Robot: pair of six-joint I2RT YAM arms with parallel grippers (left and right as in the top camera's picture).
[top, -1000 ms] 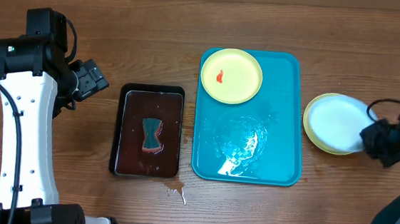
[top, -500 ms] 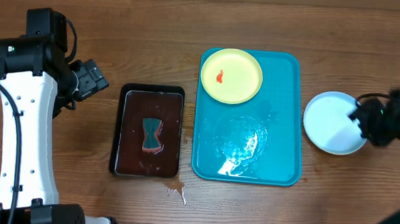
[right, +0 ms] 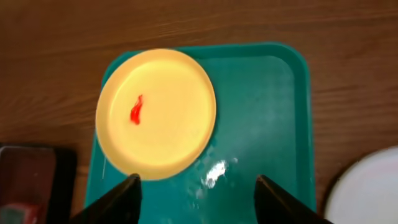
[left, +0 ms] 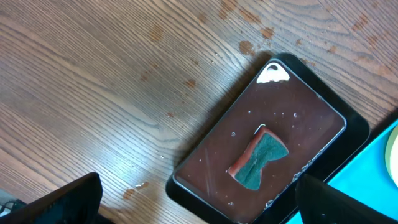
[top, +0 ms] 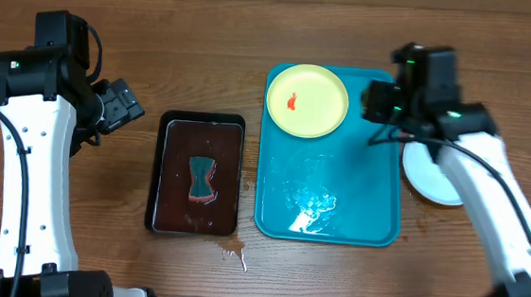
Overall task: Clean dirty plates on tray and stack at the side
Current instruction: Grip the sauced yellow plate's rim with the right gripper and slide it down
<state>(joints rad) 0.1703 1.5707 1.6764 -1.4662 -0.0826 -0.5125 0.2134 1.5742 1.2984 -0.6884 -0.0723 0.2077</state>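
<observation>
On the turquoise tray (top: 376, 195) a pale yellow plate (top: 307, 100) with a small red smear lies at the far end. The right wrist view shows the same plate (right: 155, 112) and tray (right: 267, 106). A pale white plate (top: 429, 176) rests on the table to the right of the tray, partly under my right arm, and its edge shows as the white plate (right: 367, 186) in the right wrist view. My right gripper (top: 375, 108) (right: 202, 202) hovers over the tray's far right part, open and empty. My left gripper (top: 126, 107) (left: 199, 205) is open and empty, left of the black tray.
A black tray (top: 199, 174) (left: 336, 149) with brown liquid holds a green and red sponge (top: 202, 180) (left: 260, 157), left of the turquoise tray. Water glistens on the turquoise tray's near half (top: 313, 209). A small spill (top: 232, 250) marks the table near the front.
My right gripper opened, leaving the white plate on the table at the right, and the arm swung left over the tray's far right corner. The left arm has not moved.
</observation>
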